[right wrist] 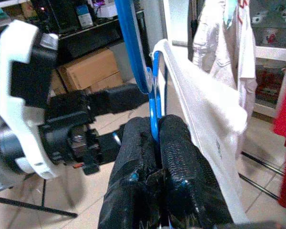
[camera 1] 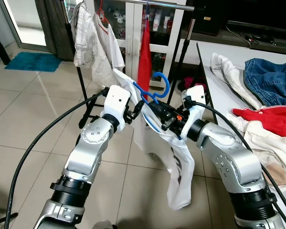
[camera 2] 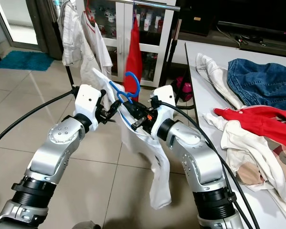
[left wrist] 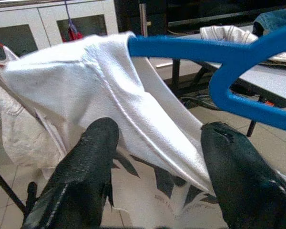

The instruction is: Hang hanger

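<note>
Jaws of the left gripper (left wrist: 155, 157) stand wide apart, one black finger on each side of a fold of the white shirt (camera 1: 174, 157), closed on nothing. Just right of it, the right gripper (right wrist: 158, 138) has its jaws pinched tight on the thin blue hanger (camera 1: 155, 90), whose hook curls upward between the two arms in front of the clothes rack (camera 1: 152, 4). That shirt drapes from the hanger toward the tiled floor (camera 1: 33, 114). Farther right, jeans (camera 1: 271, 78) and a red garment (camera 1: 267, 119) lie on the white surface (camera 1: 219, 90).
</note>
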Available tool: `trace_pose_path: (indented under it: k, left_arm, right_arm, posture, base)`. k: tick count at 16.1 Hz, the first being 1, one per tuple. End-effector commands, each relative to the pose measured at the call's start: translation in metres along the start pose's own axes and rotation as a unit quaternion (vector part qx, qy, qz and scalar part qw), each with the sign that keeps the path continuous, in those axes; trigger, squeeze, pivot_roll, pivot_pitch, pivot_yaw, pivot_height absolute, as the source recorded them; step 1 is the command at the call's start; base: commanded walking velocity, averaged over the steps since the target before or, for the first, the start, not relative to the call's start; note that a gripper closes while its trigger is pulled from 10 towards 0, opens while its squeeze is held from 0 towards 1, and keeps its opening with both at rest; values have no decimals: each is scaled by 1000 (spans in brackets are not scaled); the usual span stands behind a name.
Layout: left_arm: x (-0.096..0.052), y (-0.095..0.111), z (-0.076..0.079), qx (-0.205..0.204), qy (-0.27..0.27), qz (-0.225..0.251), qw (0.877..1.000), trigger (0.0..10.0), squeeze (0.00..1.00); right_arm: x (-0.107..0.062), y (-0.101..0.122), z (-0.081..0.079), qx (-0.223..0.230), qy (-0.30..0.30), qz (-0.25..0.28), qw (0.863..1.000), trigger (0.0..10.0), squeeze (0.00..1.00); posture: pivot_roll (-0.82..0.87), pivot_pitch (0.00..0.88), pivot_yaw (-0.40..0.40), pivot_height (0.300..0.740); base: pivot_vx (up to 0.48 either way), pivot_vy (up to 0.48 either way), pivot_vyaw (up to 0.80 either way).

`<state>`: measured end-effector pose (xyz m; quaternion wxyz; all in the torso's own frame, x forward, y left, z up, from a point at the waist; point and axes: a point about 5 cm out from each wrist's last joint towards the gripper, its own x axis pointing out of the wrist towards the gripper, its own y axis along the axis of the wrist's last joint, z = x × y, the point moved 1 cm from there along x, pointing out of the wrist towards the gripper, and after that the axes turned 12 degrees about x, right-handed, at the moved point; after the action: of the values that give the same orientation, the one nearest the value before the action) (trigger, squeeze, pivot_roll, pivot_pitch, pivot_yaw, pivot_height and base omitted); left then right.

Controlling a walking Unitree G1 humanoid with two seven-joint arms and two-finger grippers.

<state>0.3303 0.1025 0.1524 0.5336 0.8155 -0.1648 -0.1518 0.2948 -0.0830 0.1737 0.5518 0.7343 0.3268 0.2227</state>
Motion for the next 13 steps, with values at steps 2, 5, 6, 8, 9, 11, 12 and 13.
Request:
trace_pose_path:
  k: [2,5,6,8,9,11,12,13]
  left_arm:
    - [5,3,-4,4,20,-2,1000,0,0]
    - [5,0,-6,5,26,-8,1000,0,0]
    - [5,-1,-6,3,26,-7,1000,0,0]
    - [6,0,-6,2,26,-6,1000,0,0]
    - [6,1,-5,2,23,-2,1000,0,0]
    - [5,3,-4,3,21,4,1000,0,0]
    - [5,3,-4,3,22,5,1000,0,0]
    - [4,3,-4,3,22,6,1000,0,0]
  right_arm:
    - [1,13,-2,-4,23,27,999,10000,0]
    - [1,14,-5,-3,35,28,999,10000,0]
    - [1,14,-5,-2,37,28,999,10000,0]
    - [0,13,-5,-2,38,28,999,10000,0]
    - [0,13,-5,-1,37,27,999,10000,0]
    - [0,11,-3,-1,28,23,999,10000,0]
    - [0,10,-3,-1,26,23,999,10000,0]
    - [-1,10,-2,-2,21,21,1000,10000,0]
  posture:
    - [32,0,-86,740]
    - [36,0,-88,740]
    - [35,0,-87,740]
    - [35,0,-87,740]
    - [35,0,-86,740]
    - [34,0,-83,740]
    - [32,0,-81,740]
    - [32,0,-81,740]
  base:
    - [0,0,0]
    - [0,0,0]
    - [0,0,0]
    - [0,0,0]
    - [0,0,0]
    - [0,0,0]
    - [0,0,0]
    - [0,0,0]
